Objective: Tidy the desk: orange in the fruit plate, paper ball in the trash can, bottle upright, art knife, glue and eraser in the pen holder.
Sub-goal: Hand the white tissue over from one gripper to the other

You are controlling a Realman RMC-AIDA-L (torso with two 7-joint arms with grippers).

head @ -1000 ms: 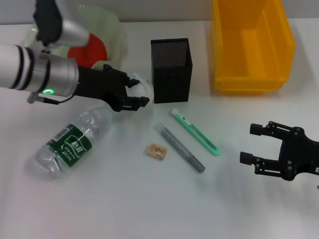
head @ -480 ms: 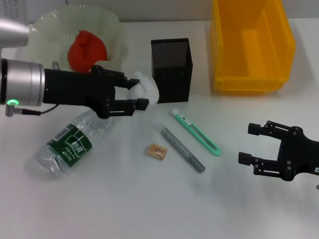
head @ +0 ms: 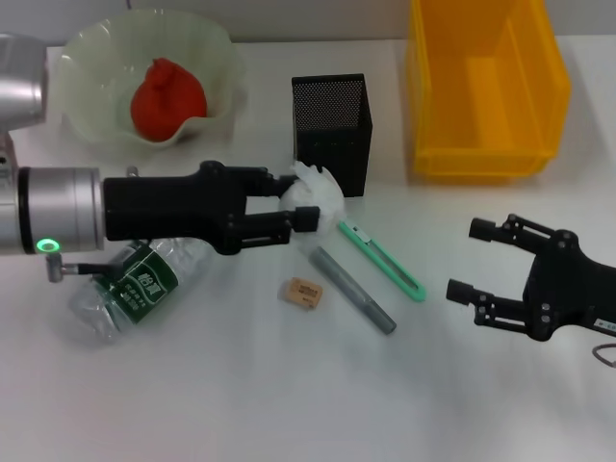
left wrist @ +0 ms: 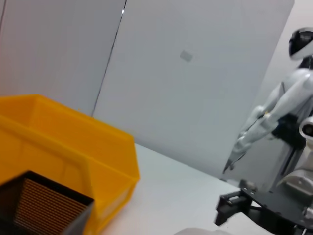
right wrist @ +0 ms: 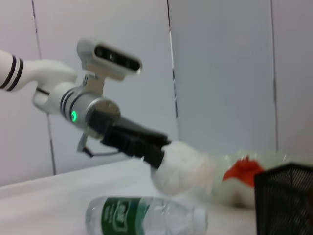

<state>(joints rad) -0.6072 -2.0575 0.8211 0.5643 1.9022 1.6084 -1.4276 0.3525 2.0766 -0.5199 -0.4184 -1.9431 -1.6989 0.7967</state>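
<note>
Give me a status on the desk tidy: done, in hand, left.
Done: the orange sits in the fruit plate.
In hand: the left tool is shut on the paper ball, held above the desk near the pen holder, short of the yellow bin.
Left: the bottle lies on its side; art knife, glue and eraser lie on the desk. The right tool is open, rising and turning.

We see the bottle [head: 125, 284] partly hidden under the left arm; the yellow bin [head: 486, 87] is cut off at the head view's top edge.
</note>
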